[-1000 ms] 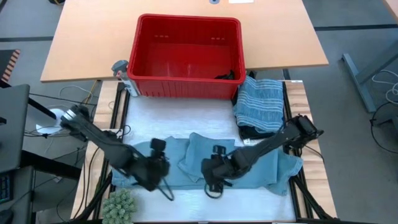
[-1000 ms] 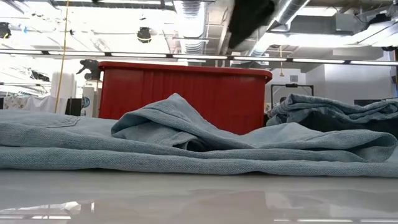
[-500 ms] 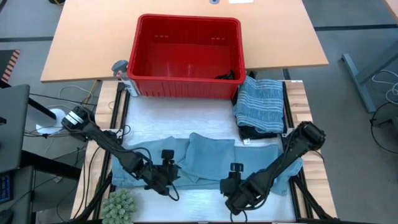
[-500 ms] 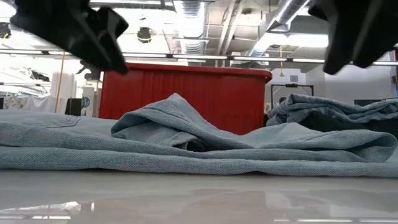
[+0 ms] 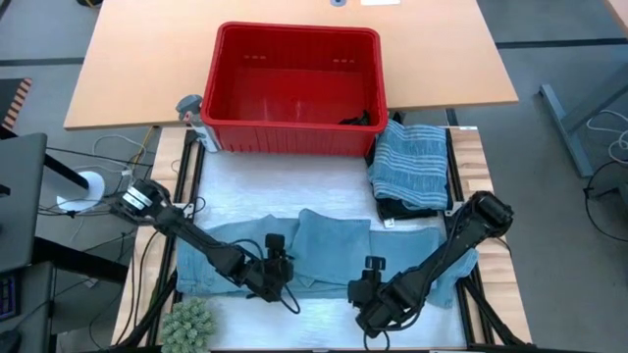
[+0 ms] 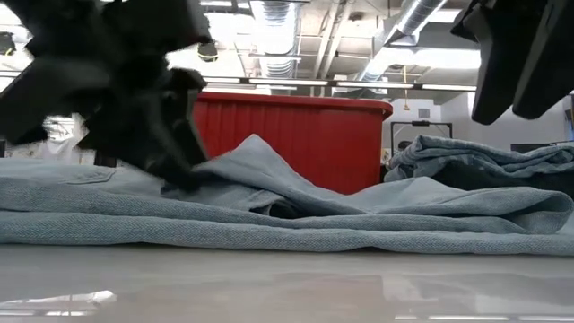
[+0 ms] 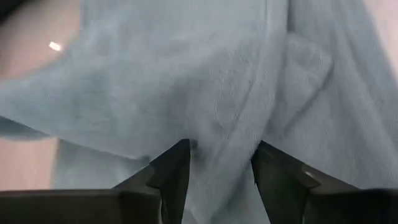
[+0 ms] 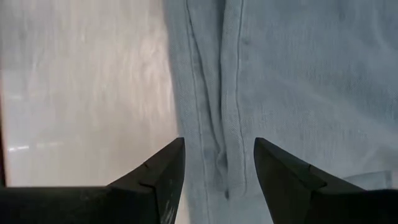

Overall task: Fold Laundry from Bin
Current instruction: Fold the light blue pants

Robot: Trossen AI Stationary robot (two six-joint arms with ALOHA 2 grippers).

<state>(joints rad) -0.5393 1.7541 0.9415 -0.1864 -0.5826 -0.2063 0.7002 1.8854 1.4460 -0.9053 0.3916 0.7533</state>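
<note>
A light blue garment [image 5: 324, 250] lies spread and rumpled across the near part of the white table top, with a raised fold [image 6: 260, 166] in its middle. My left gripper [image 5: 280, 277] is open and down at this fold, near the garment's near edge; it also shows in the low view [image 6: 175, 170]. My right gripper [image 5: 371, 309] is open above the garment's near hem [image 8: 214, 93], clear of it in the low view [image 6: 520, 63]. The red bin [image 5: 294, 88] stands at the far side with a bit of dark cloth [image 5: 361, 120] inside. My left gripper comes from above, pointing down, and its open fingers [image 7: 177, 165] stand on either side of a raised ridge of the light blue garment [image 7: 224, 124]. I cannot tell whether they touch the cloth. The garment lies on the table.
A folded grey-blue striped cloth [image 5: 410, 162] lies on a dark garment [image 5: 400, 208] at the table's right, beside the bin. A green spiky object [image 5: 186, 324] sits at the near left corner. Bare white table [image 5: 285, 181] lies between bin and garment.
My left gripper has gone toward the table's right edge and down to the garment's raised fold. My right gripper has gone toward the near edge, off the garment's middle to its near hem, then kept still. The garment has not visibly moved.
</note>
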